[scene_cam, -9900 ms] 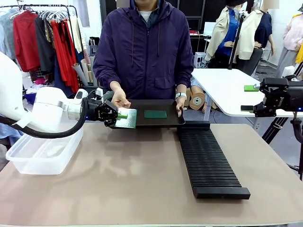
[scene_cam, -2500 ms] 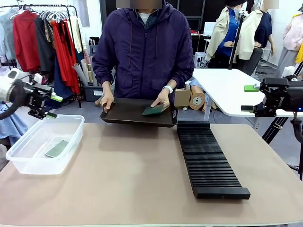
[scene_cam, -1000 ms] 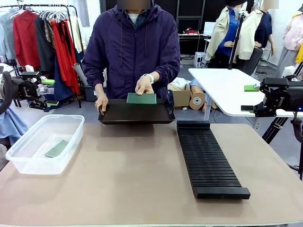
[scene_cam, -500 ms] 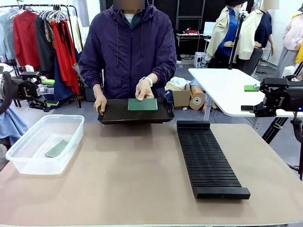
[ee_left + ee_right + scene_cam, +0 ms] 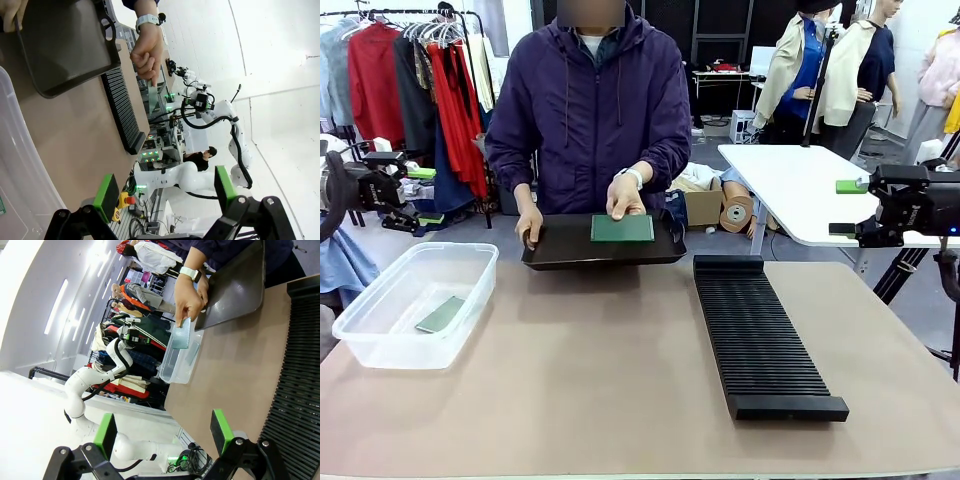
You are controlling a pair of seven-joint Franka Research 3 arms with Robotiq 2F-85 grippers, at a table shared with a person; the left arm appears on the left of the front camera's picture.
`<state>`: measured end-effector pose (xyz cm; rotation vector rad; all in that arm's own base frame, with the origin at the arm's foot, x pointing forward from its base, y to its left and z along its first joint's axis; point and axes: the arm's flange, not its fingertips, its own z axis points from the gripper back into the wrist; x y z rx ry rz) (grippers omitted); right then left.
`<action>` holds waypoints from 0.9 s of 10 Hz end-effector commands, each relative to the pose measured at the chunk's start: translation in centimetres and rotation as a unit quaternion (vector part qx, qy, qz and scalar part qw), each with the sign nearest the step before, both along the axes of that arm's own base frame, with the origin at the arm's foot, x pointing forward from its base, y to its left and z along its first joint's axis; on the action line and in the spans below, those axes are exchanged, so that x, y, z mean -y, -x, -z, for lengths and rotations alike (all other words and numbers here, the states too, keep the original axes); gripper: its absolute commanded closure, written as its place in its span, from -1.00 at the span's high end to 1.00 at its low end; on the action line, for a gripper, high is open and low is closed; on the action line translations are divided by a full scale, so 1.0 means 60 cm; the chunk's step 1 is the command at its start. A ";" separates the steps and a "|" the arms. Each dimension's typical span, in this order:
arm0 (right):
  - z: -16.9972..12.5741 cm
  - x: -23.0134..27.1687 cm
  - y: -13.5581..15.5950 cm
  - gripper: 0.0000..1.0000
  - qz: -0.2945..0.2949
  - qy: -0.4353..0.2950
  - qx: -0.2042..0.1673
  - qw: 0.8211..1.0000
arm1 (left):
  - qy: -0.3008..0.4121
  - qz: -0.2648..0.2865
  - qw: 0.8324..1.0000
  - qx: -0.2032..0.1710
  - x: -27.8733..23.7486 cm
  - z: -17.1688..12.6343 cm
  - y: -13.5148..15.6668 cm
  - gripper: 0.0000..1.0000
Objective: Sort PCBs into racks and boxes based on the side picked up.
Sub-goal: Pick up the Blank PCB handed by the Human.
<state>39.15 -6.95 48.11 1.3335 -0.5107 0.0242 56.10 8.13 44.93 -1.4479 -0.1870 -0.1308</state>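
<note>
My left jaws gape empty near the clear box, one PCB inside. At the desk's far edge, the person's hand holds another PCB clear of the tray, long axis crosswise, roughly midway between arms. Right jaws open too.

I count two green boards: one by the table's far edge, the other board near its left edge. I count one black rack, one clear tub and one black tray.

table: tan top; near left edge: clear tub; right of middle: black slotted rack
</note>
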 end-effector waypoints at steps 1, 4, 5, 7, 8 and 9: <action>-0.005 -0.003 -0.003 1.00 0.002 -0.009 0.005 1.000 | 0.001 0.001 1.000 0.004 -0.001 -0.004 0.001 1.00; 0.007 -0.015 -0.014 1.00 -0.002 -0.004 -0.004 1.000 | 0.001 0.001 1.000 0.004 -0.001 -0.004 0.001 1.00; 0.012 -0.032 -0.027 1.00 0.001 -0.007 0.001 1.000 | 0.001 0.001 1.000 0.004 -0.001 -0.004 0.001 1.00; 0.029 -0.065 -0.066 1.00 -0.039 -0.013 -0.012 0.999 | 0.001 0.001 1.000 0.004 -0.001 -0.004 0.001 1.00; 0.038 -0.080 -0.084 1.00 -0.056 -0.016 -0.022 0.998 | 0.001 0.001 1.000 0.004 -0.001 -0.004 0.001 1.00; 0.043 -0.096 -0.101 1.00 -0.071 -0.012 -0.027 0.997 | 0.001 0.001 1.000 0.004 -0.001 -0.004 0.001 1.00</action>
